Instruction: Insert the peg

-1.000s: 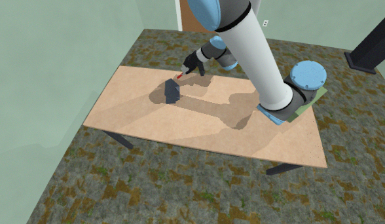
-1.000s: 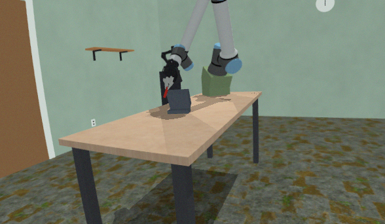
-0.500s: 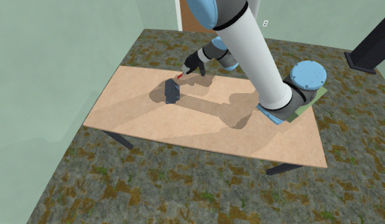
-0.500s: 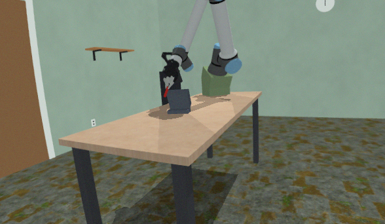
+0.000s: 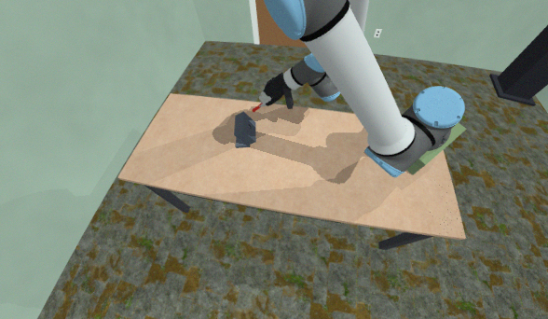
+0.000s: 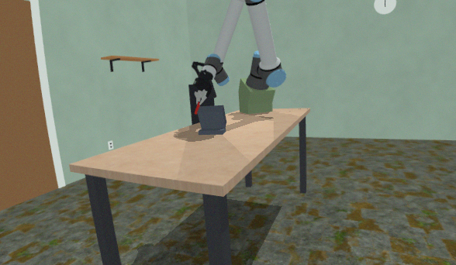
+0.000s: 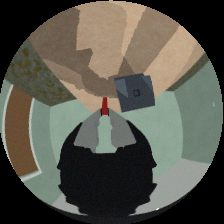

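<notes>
My gripper is shut on a thin red peg, whose tip sticks out past the fingertips. The dark grey sloped panel stands on the wooden table. Its small square hole shows in the wrist view, to the right of the peg tip. The peg hangs a little above and behind the panel, apart from it.
The arm's green base block stands at the table's far end. A dark upright post stands behind the panel. A shelf hangs on the wall and a door is at the left.
</notes>
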You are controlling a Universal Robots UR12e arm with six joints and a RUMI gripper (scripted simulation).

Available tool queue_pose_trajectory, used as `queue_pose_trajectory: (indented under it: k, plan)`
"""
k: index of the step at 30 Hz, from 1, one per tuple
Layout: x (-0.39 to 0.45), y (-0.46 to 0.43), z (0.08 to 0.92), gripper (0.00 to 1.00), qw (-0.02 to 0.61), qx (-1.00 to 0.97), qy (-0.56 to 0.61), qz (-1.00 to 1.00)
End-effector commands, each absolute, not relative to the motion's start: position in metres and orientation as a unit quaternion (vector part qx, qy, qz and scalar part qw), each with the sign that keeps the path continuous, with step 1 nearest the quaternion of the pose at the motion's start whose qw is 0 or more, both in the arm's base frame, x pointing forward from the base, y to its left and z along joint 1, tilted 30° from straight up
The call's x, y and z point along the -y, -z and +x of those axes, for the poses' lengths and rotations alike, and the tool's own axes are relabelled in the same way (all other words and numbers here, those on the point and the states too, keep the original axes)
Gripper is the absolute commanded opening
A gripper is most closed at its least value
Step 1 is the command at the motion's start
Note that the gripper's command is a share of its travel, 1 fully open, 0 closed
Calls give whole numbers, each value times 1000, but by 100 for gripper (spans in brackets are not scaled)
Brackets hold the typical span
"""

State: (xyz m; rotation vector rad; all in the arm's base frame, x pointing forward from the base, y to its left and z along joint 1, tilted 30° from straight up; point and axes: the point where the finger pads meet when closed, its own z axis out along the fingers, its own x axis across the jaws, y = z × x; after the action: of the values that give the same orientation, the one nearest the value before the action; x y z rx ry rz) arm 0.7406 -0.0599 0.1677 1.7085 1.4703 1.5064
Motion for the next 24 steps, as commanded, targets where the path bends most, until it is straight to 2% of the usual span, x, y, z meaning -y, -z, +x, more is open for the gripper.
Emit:
queue_pose_trajectory:
  k: [1,24]
  plan:
    - [60,-169,738,0,218,-528,-547,612]
    - [57,-171,729,0,230,-526,-561,597]
